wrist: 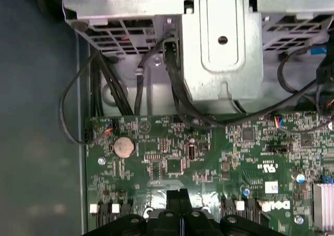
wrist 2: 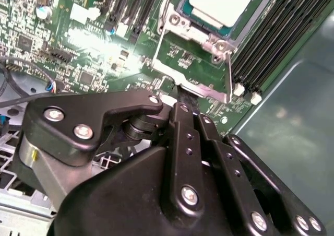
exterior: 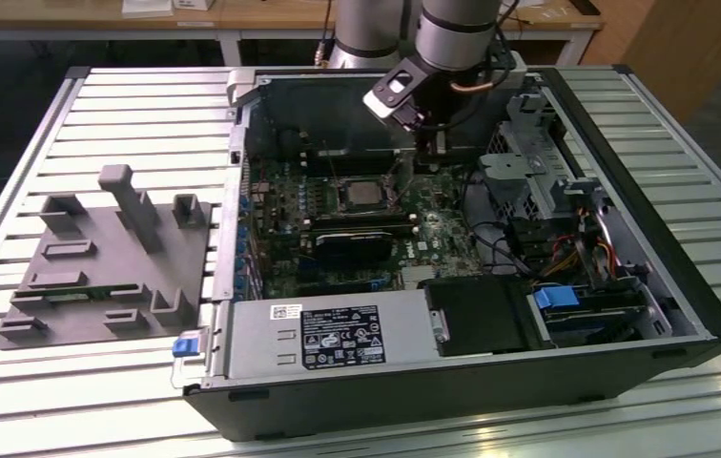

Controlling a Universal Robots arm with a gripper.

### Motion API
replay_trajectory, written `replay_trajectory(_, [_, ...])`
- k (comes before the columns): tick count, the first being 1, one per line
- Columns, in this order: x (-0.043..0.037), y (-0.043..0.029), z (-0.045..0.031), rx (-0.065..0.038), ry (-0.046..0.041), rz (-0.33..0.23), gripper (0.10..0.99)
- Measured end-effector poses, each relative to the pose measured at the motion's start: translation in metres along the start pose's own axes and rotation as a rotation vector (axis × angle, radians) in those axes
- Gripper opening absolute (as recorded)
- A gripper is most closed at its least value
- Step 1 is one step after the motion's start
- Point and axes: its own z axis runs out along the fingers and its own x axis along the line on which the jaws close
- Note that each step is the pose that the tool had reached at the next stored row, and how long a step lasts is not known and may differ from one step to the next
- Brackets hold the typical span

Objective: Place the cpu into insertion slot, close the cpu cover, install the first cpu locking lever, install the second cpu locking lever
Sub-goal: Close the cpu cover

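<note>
Claw [wrist 2: 180, 92] pinched together | cpu [wrist 2: 224, 3] in insertion slot [wrist 2: 177, 23], near tips

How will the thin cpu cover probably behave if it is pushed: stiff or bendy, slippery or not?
The cpu cover is a thin metal frame, so it probably flexes slightly under a push. Its shiny surface looks smooth, so the tool may slip on it. Being thin and windowed, it is likely light.

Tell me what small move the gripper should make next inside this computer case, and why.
Probably a slight push toward the cpu with the gripper. The cpu already lies in its slot beside the cpu cover, which looks raised, and the shut tips sit right at that cover's outer edge, so swinging it over the cpu seems the sensible step.
</note>
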Motion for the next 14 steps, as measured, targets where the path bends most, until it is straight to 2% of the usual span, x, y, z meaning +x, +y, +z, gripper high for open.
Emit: replay_trajectory(14, [-0.0013, -0.0279, 0.0002, -0.011, 0.0007, 0.0, 0.102])
